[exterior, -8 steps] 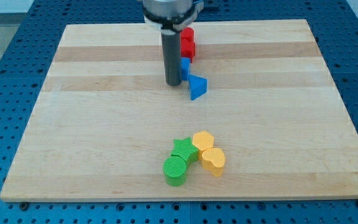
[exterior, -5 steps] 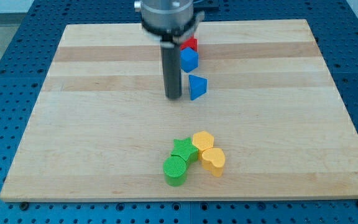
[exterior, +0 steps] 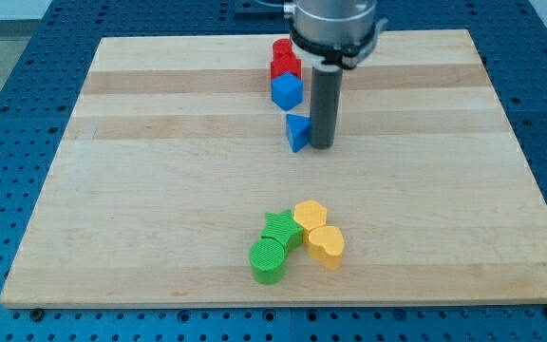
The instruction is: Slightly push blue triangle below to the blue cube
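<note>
The blue triangle (exterior: 297, 132) is seen almost directly below the blue cube (exterior: 287, 91); little is left. My tip (exterior: 322, 144), a gripperless tool holding nothing, touches its right.

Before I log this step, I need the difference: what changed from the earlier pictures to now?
My tip crossed from the view's left of the blue triangle to its right, now touching or nearly so. The triangle slid a little to the view's left, under the blue cube. The red blocks, green star, green cylinder, yellow hexagon and yellow heart stayed put.
</note>
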